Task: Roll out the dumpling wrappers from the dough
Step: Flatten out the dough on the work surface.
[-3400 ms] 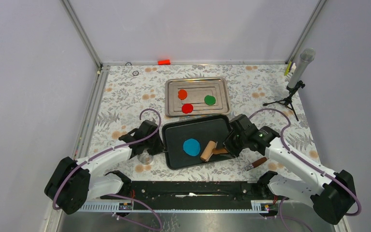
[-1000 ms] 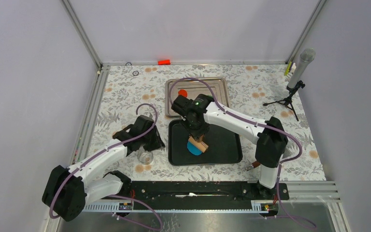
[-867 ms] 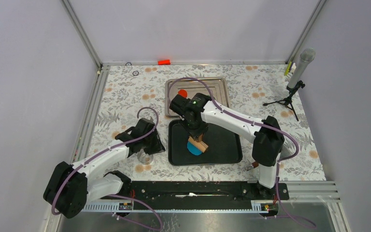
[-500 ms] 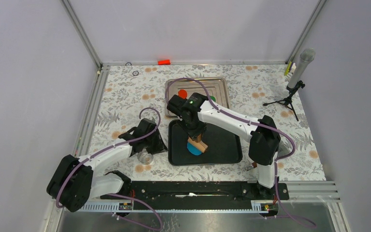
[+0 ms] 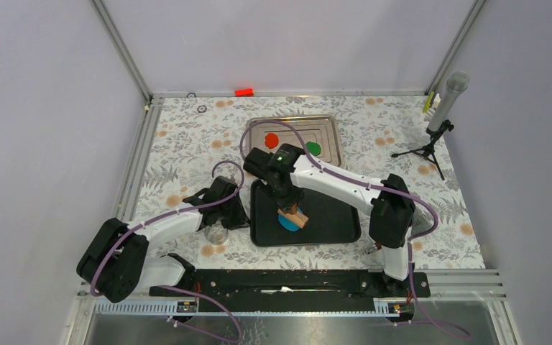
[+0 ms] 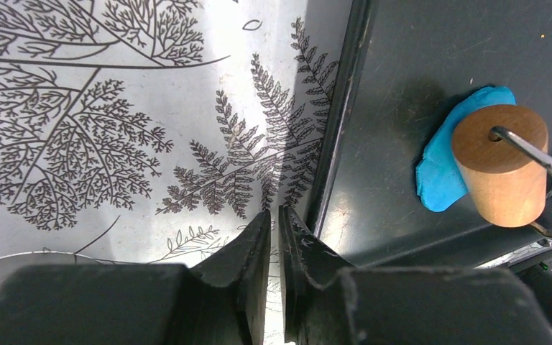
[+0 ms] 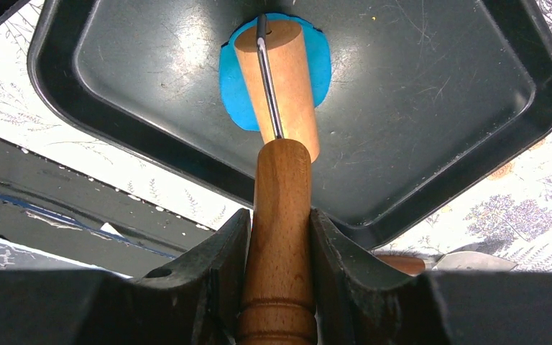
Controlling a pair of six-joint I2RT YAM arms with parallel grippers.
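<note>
Tightly, right hand [image 7: 277,237] gripping roller handle [image 7: 280,215]

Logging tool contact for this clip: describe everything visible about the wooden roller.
The wooden roller has a light-brown cylindrical drum on a bent metal wire axle, joined to a turned wooden handle. The right gripper is shut on the handle. The drum lies across the blue dough, pressing on it, inside the black tray, near its near-left part.
</note>
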